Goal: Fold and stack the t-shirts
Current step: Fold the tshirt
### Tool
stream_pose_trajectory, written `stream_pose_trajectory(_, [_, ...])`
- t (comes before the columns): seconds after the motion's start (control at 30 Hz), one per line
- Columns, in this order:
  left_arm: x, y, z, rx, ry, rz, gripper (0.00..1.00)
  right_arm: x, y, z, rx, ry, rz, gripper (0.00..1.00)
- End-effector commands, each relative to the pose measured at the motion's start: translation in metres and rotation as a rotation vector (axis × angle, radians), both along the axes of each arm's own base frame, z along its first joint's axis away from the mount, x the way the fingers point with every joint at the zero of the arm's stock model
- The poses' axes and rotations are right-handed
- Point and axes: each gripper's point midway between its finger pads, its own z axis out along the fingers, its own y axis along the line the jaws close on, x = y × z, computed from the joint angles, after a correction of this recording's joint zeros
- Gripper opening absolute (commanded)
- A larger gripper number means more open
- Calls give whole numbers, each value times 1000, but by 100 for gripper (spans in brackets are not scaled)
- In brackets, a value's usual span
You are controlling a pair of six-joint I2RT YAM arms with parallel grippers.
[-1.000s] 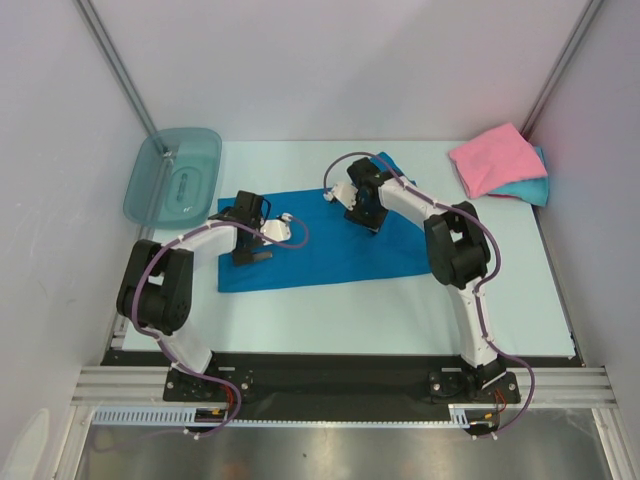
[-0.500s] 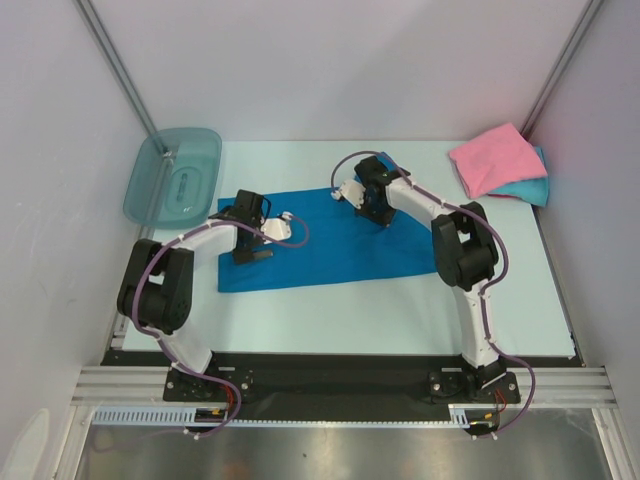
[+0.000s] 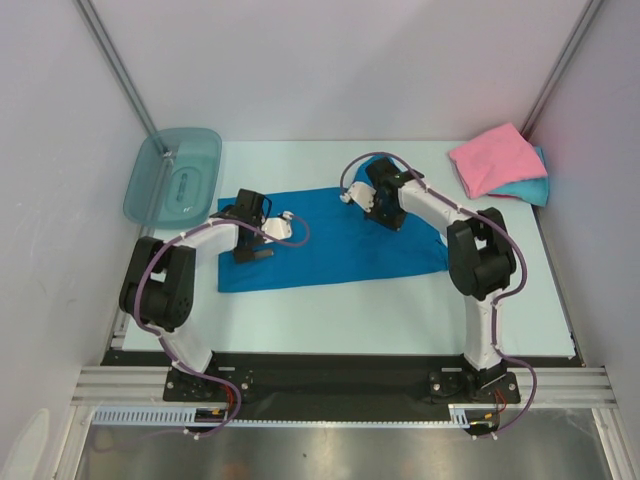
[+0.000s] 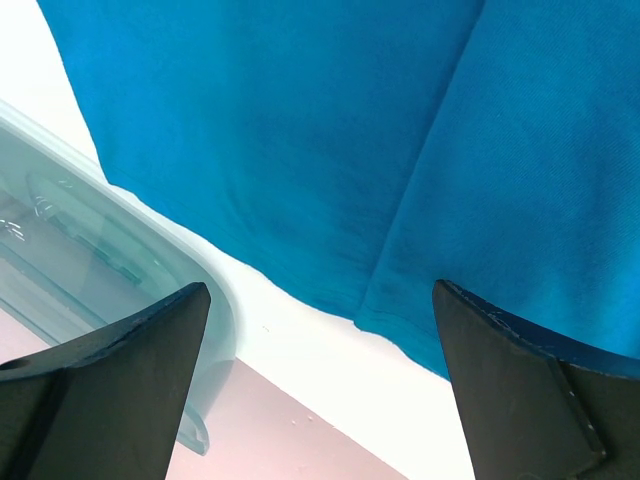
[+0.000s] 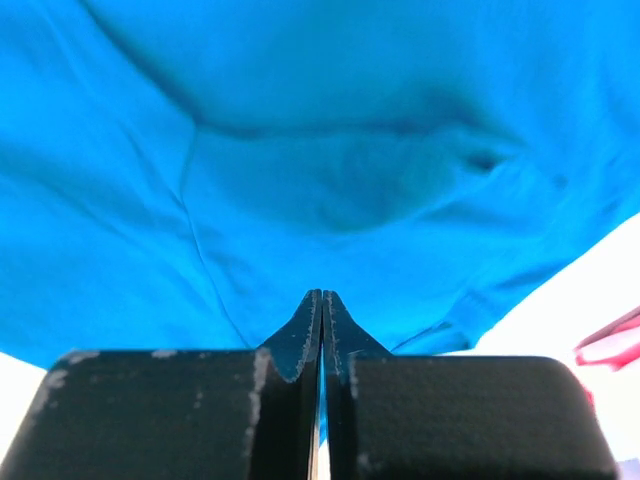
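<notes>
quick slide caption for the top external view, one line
Right jaws shut on the spread blue t-shirt, left jaws open over its left end; pink t-shirt folded atop a turquoise t-shirt.

Deep blue t-shirt (image 3: 330, 250): matt cloth, fine knit, soft creases. Pink t-shirt (image 3: 495, 155), turquoise t-shirt (image 3: 530, 188): same matt cloth. Bin (image 3: 140, 190), upper left: translucent glossy plastic. Table (image 3: 380, 315): smooth, pale, matt. Left fingers (image 4: 110, 380): black matt plastic. Frame rail (image 3: 120, 385), bottom: brushed metal.

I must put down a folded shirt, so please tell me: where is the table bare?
Bare: the near strip of table between the blue t-shirt and the arm bases, and the far strip between the bin and the pink t-shirt. The middle is crowded.
</notes>
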Motion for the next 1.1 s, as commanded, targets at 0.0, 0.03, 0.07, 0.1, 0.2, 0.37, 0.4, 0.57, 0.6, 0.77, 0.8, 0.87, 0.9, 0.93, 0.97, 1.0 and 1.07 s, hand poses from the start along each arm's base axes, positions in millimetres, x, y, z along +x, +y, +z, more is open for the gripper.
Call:
stream_pose_trajectory(0.0, [17,-6,13,-15,-48,-12,100,-1,-17,11,8,-14,-37,5])
stream_pose_trajectory(0.03, [17,-6,13,-14,-48,-13,100,7,-16,13,15,-36,-49,25])
stream_pose_trajectory(0.07, [19,-7,14,-16,-51,-12,100,11,-15,16,30,-47,-75,32])
stream_pose_trajectory(0.1, [19,-7,13,-14,-48,-13,100,15,-12,20,45,-57,-84,37])
stream_pose_trajectory(0.2, [20,-7,14,-12,-52,-14,100,29,4,29,101,-77,-110,45])
stream_pose_trajectory(0.37, [21,-7,18,-10,-58,-11,100,39,23,40,184,-90,-134,49])
stream_pose_trajectory(0.4, [20,-7,18,-9,-57,-13,100,38,26,40,199,-83,-142,47])
stream_pose_trajectory(0.57, [20,-5,20,5,-59,-19,100,30,39,21,301,5,-258,36])
stream_pose_trajectory(0.6, [20,-5,22,6,-60,-21,100,29,37,14,310,25,-287,36])
stream_pose_trajectory(0.77, [18,-3,25,16,-61,-24,100,33,31,2,357,29,-405,40])
stream_pose_trajectory(0.8, [18,-3,25,17,-59,-24,100,35,29,2,355,20,-415,41])
stream_pose_trajectory(0.87, [18,-3,25,16,-59,-23,100,40,29,1,356,6,-429,44])
stream_pose_trajectory(0.9, [18,-3,26,16,-58,-21,100,42,28,2,356,-1,-434,44])
stream_pose_trajectory(0.93, [17,-3,25,16,-54,-20,100,45,27,4,355,-19,-440,45])
stream_pose_trajectory(0.97, [17,-4,25,16,-54,-22,100,47,27,5,357,-28,-442,45])
stream_pose_trajectory(1.0, [17,-3,25,18,-54,-22,100,48,28,6,356,-33,-440,45])
stream_pose_trajectory(1.07, [18,-4,26,15,-57,-23,100,48,26,3,343,-33,-444,43])
